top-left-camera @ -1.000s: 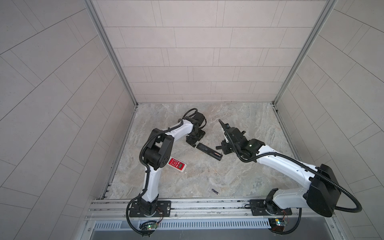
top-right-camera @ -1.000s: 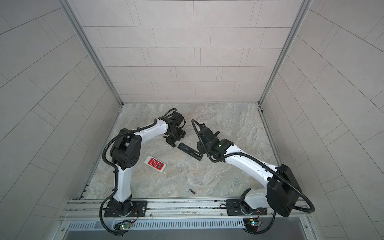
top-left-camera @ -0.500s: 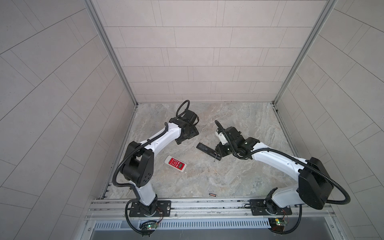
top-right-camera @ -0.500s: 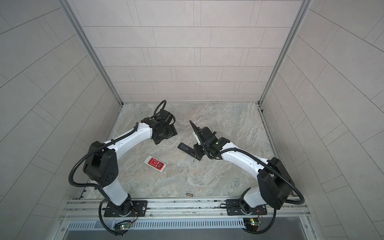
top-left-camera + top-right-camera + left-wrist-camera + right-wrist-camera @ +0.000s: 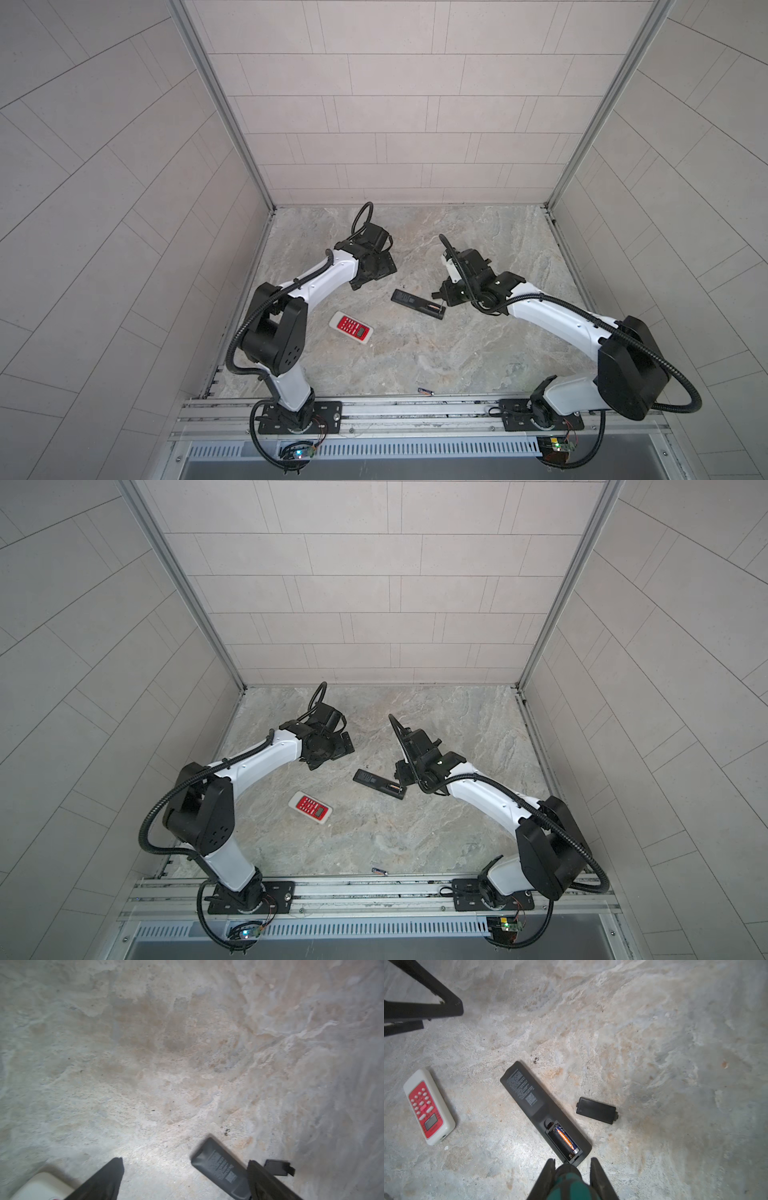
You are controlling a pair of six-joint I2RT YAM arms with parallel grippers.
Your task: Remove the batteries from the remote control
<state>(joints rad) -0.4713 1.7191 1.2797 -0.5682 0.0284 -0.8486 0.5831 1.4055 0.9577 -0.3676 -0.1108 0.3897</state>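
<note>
The black remote control [image 5: 417, 304] [image 5: 378, 784] lies face down mid-table with its battery bay open. One of the batteries [image 5: 564, 1138], dark with an orange stripe, sits in that bay. Another battery [image 5: 425, 390] [image 5: 379, 870] lies loose by the front edge. My right gripper [image 5: 572, 1160] [image 5: 442, 297] is shut on a green-handled screwdriver [image 5: 568, 1185], whose dark front end is right at the bay end of the remote [image 5: 529, 1095]. My left gripper [image 5: 185, 1161] [image 5: 374, 270] hangs open and empty just left of the remote's other end [image 5: 220, 1165].
The black cover plate [image 5: 597, 1110] [image 5: 277, 1166] lies flat beside the black remote. A white remote with a red keypad [image 5: 351, 327] [image 5: 311, 807] [image 5: 428, 1106] rests front left of it. The marble table is walled on three sides, with a metal rail [image 5: 415, 409] along the front.
My left arm has drawn back to the left, away from the black remote, and its jaws have opened wider. The loose battery has rolled a little toward the front edge.
</note>
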